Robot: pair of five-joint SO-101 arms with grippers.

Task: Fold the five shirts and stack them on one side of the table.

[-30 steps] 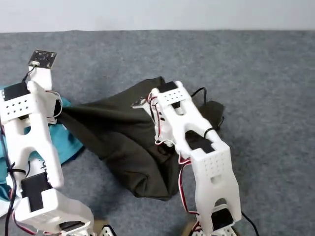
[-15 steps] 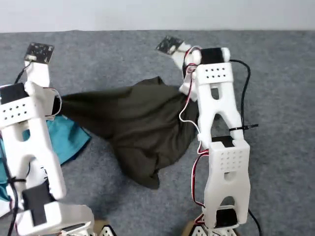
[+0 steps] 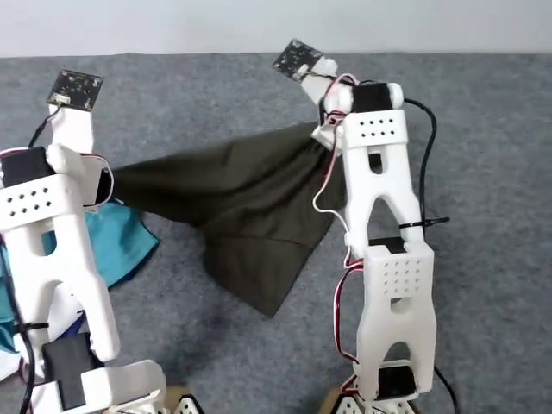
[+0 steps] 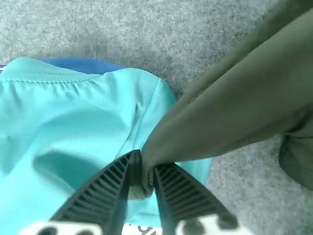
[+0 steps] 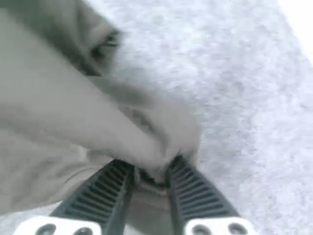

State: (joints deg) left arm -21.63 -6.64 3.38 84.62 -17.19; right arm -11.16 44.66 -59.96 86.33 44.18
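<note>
Jaws of left gripper pinched shut on one end of olive shirt (image 3: pixel 241 198), those of right gripper opening to let go of the other, for spreading ahead of folding; next, probably: right gripper taking hold of shirt elsewhere.

The table (image 3: pixel 483 172) carries a grey, speckled covering, felt-like, with a short rough nap. A broad stretch of it lies to the outer side of the right hand (image 5: pixel 149 178), away from the left hand (image 4: pixel 142 171), and more of it runs on past both hands to the far edge. Ahead of the left hand the same grey weave shows close up, coarse and flecked with lighter fibres. Beyond the far edge, well past both hands, a pale band (image 3: pixel 259 26) runs plain and even across the whole width. Whether it is a wall or a backdrop cannot be told. It shows again as a light corner ahead of the right hand.
</note>
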